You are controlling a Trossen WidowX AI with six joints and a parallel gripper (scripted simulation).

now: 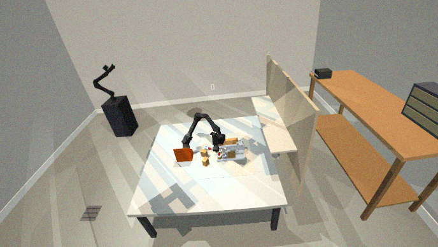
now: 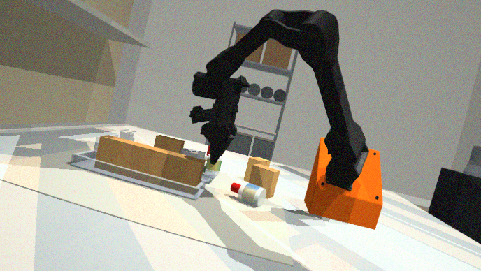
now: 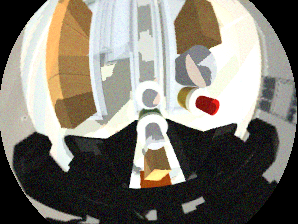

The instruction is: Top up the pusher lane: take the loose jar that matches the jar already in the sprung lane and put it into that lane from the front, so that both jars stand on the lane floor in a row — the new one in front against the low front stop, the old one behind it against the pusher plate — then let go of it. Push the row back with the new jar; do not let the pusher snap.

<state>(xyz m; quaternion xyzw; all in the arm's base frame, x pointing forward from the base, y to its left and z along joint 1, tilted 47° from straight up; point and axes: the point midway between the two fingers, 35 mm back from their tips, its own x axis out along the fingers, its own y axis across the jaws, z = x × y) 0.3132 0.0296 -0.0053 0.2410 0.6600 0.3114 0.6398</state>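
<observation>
With its tips clamped on a pale-capped jar (image 3: 152, 131), the gripper (image 1: 216, 148) (image 2: 216, 162) (image 3: 150, 121) hung right at the tray's front edge (image 1: 219, 160) (image 2: 200, 195); the red-capped jar (image 1: 219, 155) (image 3: 197, 101) stood close to one side, leaving little room there!

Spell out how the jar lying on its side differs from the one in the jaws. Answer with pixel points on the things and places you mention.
The lying jar (image 1: 206, 148) (image 2: 251, 193) has a red cap; the held jar (image 3: 154, 132) shows a grey top with a white rim.
The lying jar rests on the table, while the held jar is gripped between the jaws.
Both have white on them.
</observation>
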